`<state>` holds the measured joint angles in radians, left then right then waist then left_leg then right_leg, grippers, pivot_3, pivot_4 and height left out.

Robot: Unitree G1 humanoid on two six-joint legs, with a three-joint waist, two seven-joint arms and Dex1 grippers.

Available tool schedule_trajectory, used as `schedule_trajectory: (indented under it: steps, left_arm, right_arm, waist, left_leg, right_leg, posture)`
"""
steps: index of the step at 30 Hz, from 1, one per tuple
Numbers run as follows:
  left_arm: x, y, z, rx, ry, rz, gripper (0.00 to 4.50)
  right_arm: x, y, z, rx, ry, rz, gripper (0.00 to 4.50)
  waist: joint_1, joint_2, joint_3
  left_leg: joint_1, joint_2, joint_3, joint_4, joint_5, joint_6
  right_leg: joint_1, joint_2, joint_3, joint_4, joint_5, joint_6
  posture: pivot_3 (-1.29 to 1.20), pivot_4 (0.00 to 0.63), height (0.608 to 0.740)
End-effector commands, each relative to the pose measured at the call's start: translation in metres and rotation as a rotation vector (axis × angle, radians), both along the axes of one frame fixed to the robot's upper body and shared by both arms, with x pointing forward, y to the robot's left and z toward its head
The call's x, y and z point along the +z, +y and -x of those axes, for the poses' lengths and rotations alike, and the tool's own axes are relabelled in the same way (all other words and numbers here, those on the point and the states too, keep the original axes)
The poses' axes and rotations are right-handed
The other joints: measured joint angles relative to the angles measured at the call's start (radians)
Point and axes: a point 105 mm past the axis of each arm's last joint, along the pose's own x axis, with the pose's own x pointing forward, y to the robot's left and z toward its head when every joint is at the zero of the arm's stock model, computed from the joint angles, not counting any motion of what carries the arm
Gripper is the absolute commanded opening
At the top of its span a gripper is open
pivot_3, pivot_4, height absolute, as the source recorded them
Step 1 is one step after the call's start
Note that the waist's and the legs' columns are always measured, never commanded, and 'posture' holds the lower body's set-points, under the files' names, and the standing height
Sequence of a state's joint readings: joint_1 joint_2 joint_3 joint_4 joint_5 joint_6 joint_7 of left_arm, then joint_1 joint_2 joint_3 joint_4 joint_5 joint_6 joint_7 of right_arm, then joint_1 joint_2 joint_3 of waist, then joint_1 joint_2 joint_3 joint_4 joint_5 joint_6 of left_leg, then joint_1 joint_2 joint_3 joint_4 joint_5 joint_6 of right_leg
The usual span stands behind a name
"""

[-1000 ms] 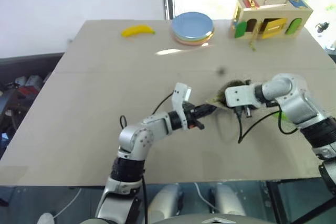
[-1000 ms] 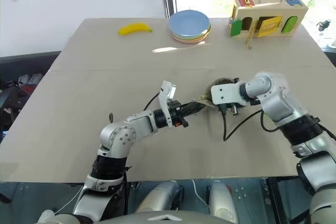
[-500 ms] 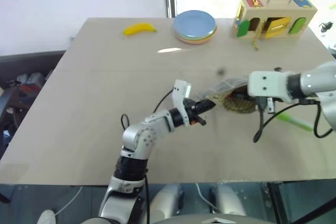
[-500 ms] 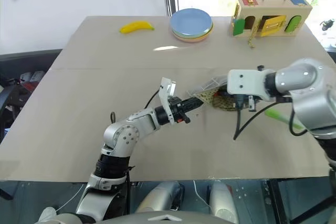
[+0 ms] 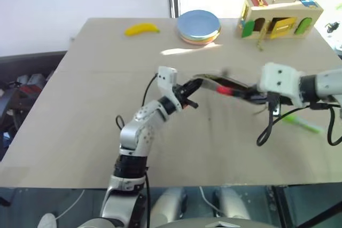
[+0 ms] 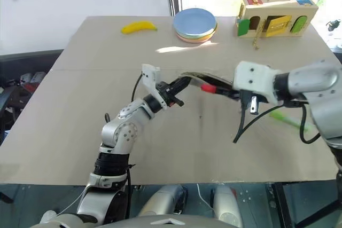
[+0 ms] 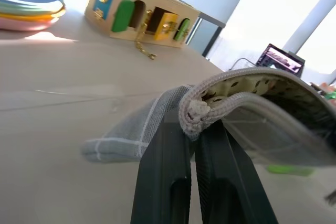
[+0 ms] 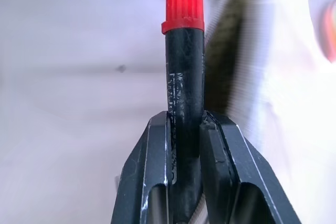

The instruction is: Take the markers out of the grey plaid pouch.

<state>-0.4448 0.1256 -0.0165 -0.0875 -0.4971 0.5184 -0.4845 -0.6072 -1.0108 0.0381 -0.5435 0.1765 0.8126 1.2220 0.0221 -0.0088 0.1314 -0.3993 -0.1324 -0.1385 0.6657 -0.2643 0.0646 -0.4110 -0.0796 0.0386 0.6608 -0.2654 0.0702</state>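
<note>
While the left hand (image 7: 193, 129) pinches the soft plaid pouch (image 7: 252, 108), the right hand (image 8: 185, 124) clamps a ribbed, seemingly red-capped marker (image 8: 184, 72).

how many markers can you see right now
2. The dark marker with the red cap is held in the right gripper beside the pouch; the green marker lies on the table. More may be hidden inside.
</note>
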Motion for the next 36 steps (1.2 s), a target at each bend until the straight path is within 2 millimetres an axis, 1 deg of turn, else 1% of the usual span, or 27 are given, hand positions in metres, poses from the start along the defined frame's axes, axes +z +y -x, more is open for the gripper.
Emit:
schedule_trajectory:
  steps: [1,2,5,7,9,11,14,16,17,19,21,23,27,30,32,33,35,36]
  left_arm:
    - [0.014,0.02,-0.002,0.076,-0.101,-0.051,0.0]
    - [0.013,0.023,-0.002,0.087,-0.102,-0.056,0.0]
    - [0.011,0.024,-0.002,0.085,-0.103,-0.077,0.0]
    - [0.01,0.019,0.0,0.066,-0.106,-0.086,0.0]
    - [0.01,0.009,0.003,0.031,-0.106,-0.08,0.0]
    - [0.011,0.001,0.006,-0.001,-0.112,-0.08,0.0]
    - [0.012,-0.005,0.008,-0.022,-0.115,-0.078,0.0]
    - [0.013,-0.006,0.008,-0.021,-0.117,-0.078,0.0]
    - [0.013,-0.005,0.008,-0.014,-0.12,-0.082,0.0]
    - [0.013,0.002,0.004,0.029,-0.127,-0.101,0.0]
    - [0.013,0.018,-0.003,0.103,-0.137,-0.128,0.0]
    - [0.016,0.035,-0.006,0.164,-0.181,-0.181,0.0]
    - [0.024,0.058,-0.007,0.239,-0.25,-0.252,0.0]
    - [0.027,0.072,-0.009,0.301,-0.307,-0.331,0.0]
    - [0.025,0.078,-0.009,0.324,-0.34,-0.401,0.0]
    - [0.022,0.079,-0.008,0.329,-0.352,-0.433,0.0]
    - [0.011,0.082,-0.006,0.332,-0.368,-0.509,0.0]
    - [0.006,0.082,-0.005,0.327,-0.369,-0.532,0.0]
  right_arm:
    - [0.018,-0.002,0.013,-0.008,0.018,-0.138,0.29]
    - [0.021,0.0,0.014,-0.004,0.028,-0.188,0.29]
    - [0.037,0.008,0.008,0.004,-0.021,-0.352,0.29]
    - [0.042,0.016,0.007,0.024,-0.03,-0.434,0.29]
    - [0.047,0.03,0.005,0.059,-0.043,-0.508,0.29]
    - [0.055,0.039,-0.001,0.059,-0.079,-0.587,0.29]
    - [0.07,0.045,-0.011,0.029,-0.123,-0.718,0.29]
    - [0.07,0.044,-0.014,0.008,-0.134,-0.727,0.29]
    - [0.066,0.042,-0.014,-0.003,-0.128,-0.702,0.29]
    - [0.047,0.03,-0.016,-0.051,-0.102,-0.575,0.29]
    - [0.015,0.006,-0.015,-0.141,-0.019,-0.402,0.29]
    - [-0.017,-0.019,-0.006,-0.21,0.082,-0.263,0.29]
    - [-0.053,-0.05,0.009,-0.301,0.195,-0.113,0.29]
    - [-0.084,-0.075,0.019,-0.378,0.261,0.026,0.29]
    - [-0.096,-0.086,0.018,-0.427,0.268,0.054,0.29]
    - [-0.1,-0.09,0.015,-0.455,0.256,0.058,0.29]
    - [-0.109,-0.1,0.006,-0.519,0.232,0.068,0.29]
    - [-0.113,-0.102,0.005,-0.529,0.237,0.068,0.76]
  waist:
    - [-0.001,0.0,0.0]
    - [-0.001,0.0,0.0]
    - [-0.007,0.0,0.0]
    - [-0.008,0.0,0.0]
    - [-0.007,0.0,0.0]
    - [-0.008,0.0,0.0]
    - [-0.008,0.0,0.0]
    - [-0.005,0.0,0.0]
    - [-0.006,0.0,0.0]
    - [-0.004,0.0,0.0]
    - [-0.006,0.0,0.0]
    - [-0.002,-0.001,0.0]
    - [-0.011,0.001,0.0]
    - [-0.006,0.001,0.0]
    - [-0.006,0.001,0.0]
    - [-0.007,0.001,0.0]
    - [-0.008,0.001,0.0]
    - [-0.007,0.001,0.0]
  left_leg:
    - [0.0,0.0,0.0,0.0,0.0,0.0]
    - [0.0,0.0,0.0,0.0,0.0,0.0]
    - [0.001,0.0,0.0,0.0,0.0,0.0]
    - [0.001,0.0,0.0,0.0,0.0,0.0]
    - [0.001,0.0,0.0,0.0,0.0,0.0]
    - [0.001,0.0,0.0,0.0,0.0,0.0]
    - [0.0,0.0,0.0,0.0,0.0,0.0]
    - [0.0,0.0,0.0,0.0,0.0,0.0]
    - [0.0,0.0,0.0,0.0,0.0,0.0]
    - [0.0,-0.001,0.0,0.0,0.0,0.0]
    - [0.0,-0.001,0.0,0.0,0.0,0.0]
    - [0.0,-0.001,-0.001,0.0,0.0,0.0]
    - [0.0,0.0,0.002,-0.001,0.0,0.0]
    - [0.001,0.0,0.002,0.0,0.0,0.0]
    - [0.001,0.0,0.002,0.0,0.0,0.0]
    - [0.001,0.0,0.002,0.0,0.0,0.0]
    - [0.002,0.0,0.003,0.0,0.0,0.0]
    - [0.002,0.0,0.003,0.0,0.0,0.0]
  right_leg:
    - [0.0,0.0,0.0,0.0,0.0,0.0]
    - [0.0,0.0,0.001,0.0,0.0,0.0]
    - [0.0,0.0,0.001,0.001,0.0,0.0]
    - [0.0,0.0,0.001,0.002,0.0,0.0]
    - [0.0,0.0,0.001,0.002,0.0,0.0]
    - [0.0,0.0,0.001,0.002,0.0,0.0]
    - [0.0,0.0,0.001,0.001,0.0,0.0]
    - [-0.001,0.0,0.0,0.002,0.0,0.0]
    - [-0.001,0.0,0.0,0.001,0.0,0.0]
    - [-0.001,0.0,0.0,0.001,0.0,0.0]
    - [-0.001,0.0,0.0,0.001,0.0,0.0]
    - [-0.001,0.0,-0.001,0.001,0.0,0.0]
    - [-0.002,0.0,0.002,0.002,0.0,0.0]
    - [-0.001,0.0,0.002,0.002,0.0,0.0]
    - [0.0,0.0,0.002,0.002,0.0,0.0]
    - [0.0,0.0,0.002,0.002,0.0,0.0]
    - [0.0,0.0,0.002,0.002,0.0,0.0]
    - [0.0,0.0,0.002,0.002,0.0,0.0]
  posture:
    - [0.0,0.15,0.74]
    - [0.0,0.15,0.74]
    - [0.0,0.15,0.74]
    - [0.0,0.15,0.74]
    - [0.0,0.15,0.74]
    - [0.0,0.15,0.74]
    - [0.0,0.15,0.74]
    - [0.0,0.15,0.74]
    - [0.0,0.15,0.74]
    - [0.0,0.15,0.74]
    - [0.0,0.15,0.74]
    - [0.0,0.15,0.74]
    - [0.0,0.15,0.74]
    - [0.0,0.15,0.74]
    - [0.0,0.15,0.74]
    - [0.0,0.15,0.74]
    - [0.0,0.15,0.74]
    - [0.0,0.15,0.74]
